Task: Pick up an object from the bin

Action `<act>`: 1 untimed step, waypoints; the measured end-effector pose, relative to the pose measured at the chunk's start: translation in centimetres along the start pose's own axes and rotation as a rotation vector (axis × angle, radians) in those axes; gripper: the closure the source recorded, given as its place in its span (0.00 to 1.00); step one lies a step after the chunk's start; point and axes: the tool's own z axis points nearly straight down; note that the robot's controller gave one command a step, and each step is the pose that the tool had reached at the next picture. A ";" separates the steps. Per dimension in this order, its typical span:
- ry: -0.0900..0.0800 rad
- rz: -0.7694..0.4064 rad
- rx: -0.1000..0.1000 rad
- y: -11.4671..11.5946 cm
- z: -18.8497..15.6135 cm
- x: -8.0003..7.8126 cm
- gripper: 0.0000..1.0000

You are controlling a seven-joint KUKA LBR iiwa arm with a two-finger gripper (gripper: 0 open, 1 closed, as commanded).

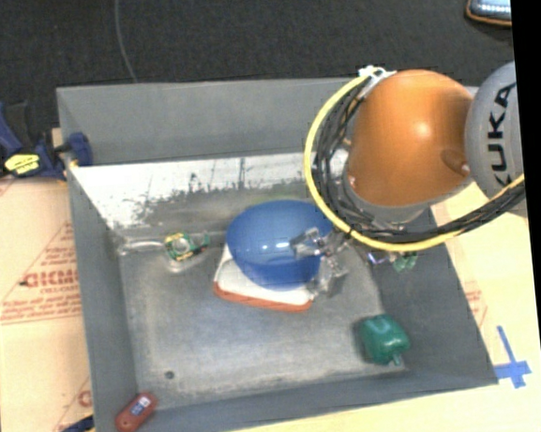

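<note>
A: Where is the gripper (321, 258)?
B: Just right of frame centre, at the right edge of a blue bowl (265, 244) lying on a white, orange-edged flat thing (259, 299) mid-bin (217, 361).
A: Spread or pinching?
B: Cannot tell.
A: Neighbours?
B: A green block (382, 338) lower right, apart from it.

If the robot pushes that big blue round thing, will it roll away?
It may rock or slide rather than roll: the blue round thing looks domed and rests partly on a flat white and orange piece, which could stop it. Its shiny highlights suggest a smooth surface, so it is perhaps slippery to grip.
</note>
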 end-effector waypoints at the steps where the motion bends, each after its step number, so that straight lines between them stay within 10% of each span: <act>1: 0.001 -0.009 -0.001 0.4 0.5 0.2 1.00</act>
